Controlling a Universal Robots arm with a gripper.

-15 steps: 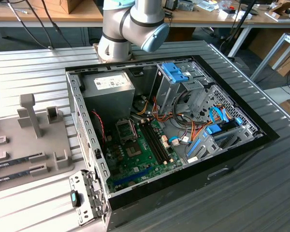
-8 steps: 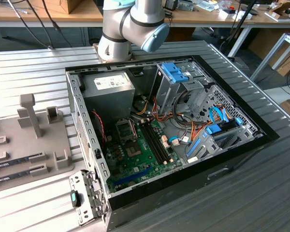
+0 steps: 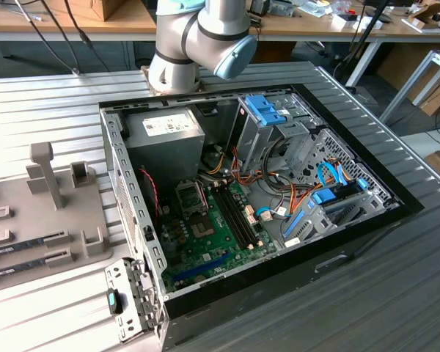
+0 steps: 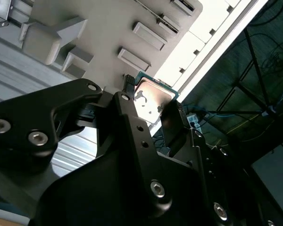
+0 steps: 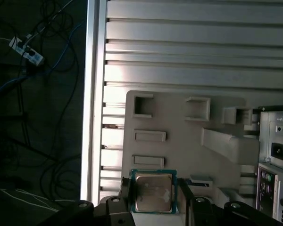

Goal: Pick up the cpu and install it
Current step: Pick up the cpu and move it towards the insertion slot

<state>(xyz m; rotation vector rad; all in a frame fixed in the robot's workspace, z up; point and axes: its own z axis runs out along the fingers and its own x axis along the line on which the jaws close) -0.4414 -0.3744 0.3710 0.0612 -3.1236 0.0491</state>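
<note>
Two fingers of the gripper [image 5: 153,207] are clamped on the cpu [image 5: 153,192], one on each opposite side, so it's pinched by the green rim and nothing presses on the metal top. Probably on purpose: an edge grip keeps the chip flat and square, which it'll need for the socket [image 3: 190,196]. The chip sits over the grey tray [image 5: 179,150], close to the tray edge that runs along the table [image 5: 188,47] edge. It's lifted well clear of the tray. The second wrist view shows the same pinch on the cpu [image 4: 151,101]. The case [image 3: 293,95] lies open on its side on the table, well apart from the chip.
</note>
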